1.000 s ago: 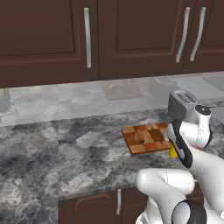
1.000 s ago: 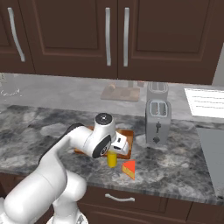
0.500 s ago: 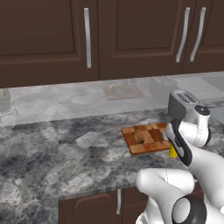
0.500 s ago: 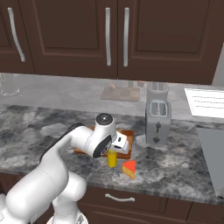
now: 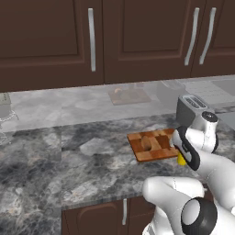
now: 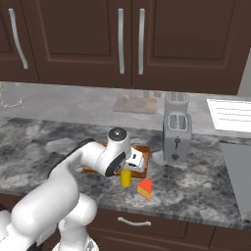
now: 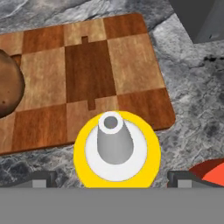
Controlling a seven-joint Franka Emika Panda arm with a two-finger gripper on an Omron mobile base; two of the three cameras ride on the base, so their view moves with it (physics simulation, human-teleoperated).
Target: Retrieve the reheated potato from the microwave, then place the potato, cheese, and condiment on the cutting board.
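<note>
1. Jaws spread apart either side of the condiment [image 7: 117, 151], not yet clamped — the grasp is the step in hand.
2. Condiment stands on the table [image 6: 206, 186], just off the cutting board [image 7: 92, 65]; potato [image 7: 8, 83] already there.
3. Next: close, lift, set on board.

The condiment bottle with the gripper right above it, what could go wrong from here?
1. The condiment is slim and upright on the counter just off the cutting board; if a finger clips it, it could tip.
2. The cheese sits close beside the bottle, so a finger coming down on that side may knock it.
3. The potato already lies on the board; setting the bottle near it could nudge it.
</note>
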